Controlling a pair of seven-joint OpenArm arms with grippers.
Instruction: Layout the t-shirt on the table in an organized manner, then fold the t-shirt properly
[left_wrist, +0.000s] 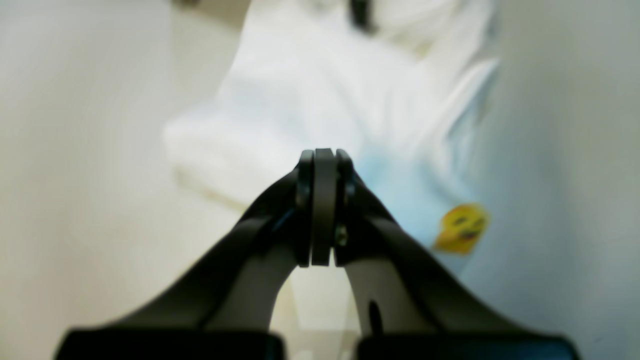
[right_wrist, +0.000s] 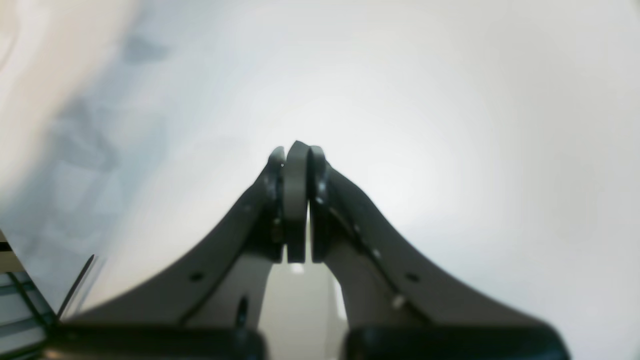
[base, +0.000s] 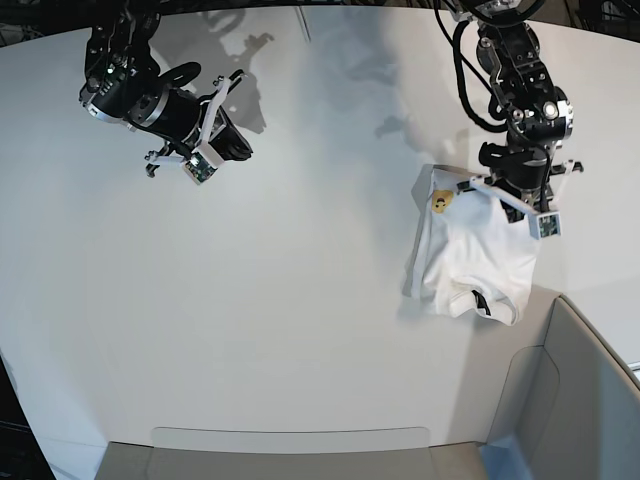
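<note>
The t-shirt (base: 468, 262) lies folded in a compact bundle on the white worktop (base: 300, 300), toward the side of the left arm and close to the grey panel (base: 570, 390) at the near corner. The left claw (base: 510, 185) hangs right over the bundle's far edge, jaws pressed together with nothing between them; its wrist view shows the cloth (left_wrist: 320, 90) lying just ahead and below, the small yellow-orange mark (left_wrist: 461, 228) off to one side. The right claw (base: 232, 145) is also closed and empty, well apart across the bare worktop. The left arm is plainly nearer; the bundle runs roughly from the far side toward the near edge.
</note>
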